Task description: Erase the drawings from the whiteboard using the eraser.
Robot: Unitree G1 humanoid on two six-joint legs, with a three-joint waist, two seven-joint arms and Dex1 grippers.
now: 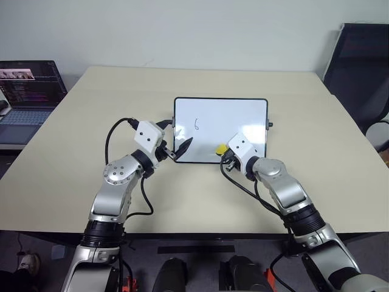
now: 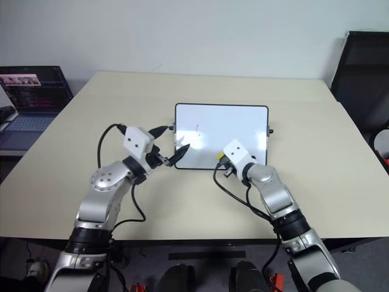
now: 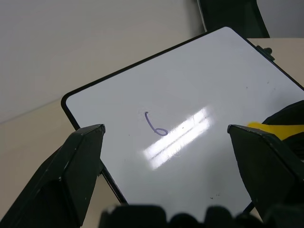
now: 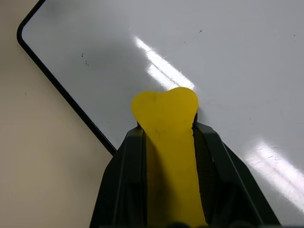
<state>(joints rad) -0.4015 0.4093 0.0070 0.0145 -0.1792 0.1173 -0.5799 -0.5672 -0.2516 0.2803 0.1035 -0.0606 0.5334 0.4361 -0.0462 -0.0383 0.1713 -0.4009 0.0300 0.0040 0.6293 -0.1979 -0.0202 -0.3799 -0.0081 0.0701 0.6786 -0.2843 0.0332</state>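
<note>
Where the whiteboard lies flat on the middle of the beige worktop, nothing here serves as a container; the board carries just one marker digit, a thin "6", on its left half toward the far edge. The rest of the white surface looks bare apart from glare.

The right hand is at the board's near edge, right of centre, its two black fingers clamped tight on the eraser. The yellow block sticks out past the fingertips over the white surface just inside the near frame; I cannot tell whether it presses on the board. The "6" sits up and to the left of it, well apart.

The left hand is at the board's near left corner, its fingers spread wide with nothing between them; one fingertip overlaps the white surface at that corner.

Around the board the worktop is open on every side, widest toward its left and toward its right. A laptop stands beyond the worktop's left edge, well apart from the board, and a dark chair stands off to the board's far right.
</note>
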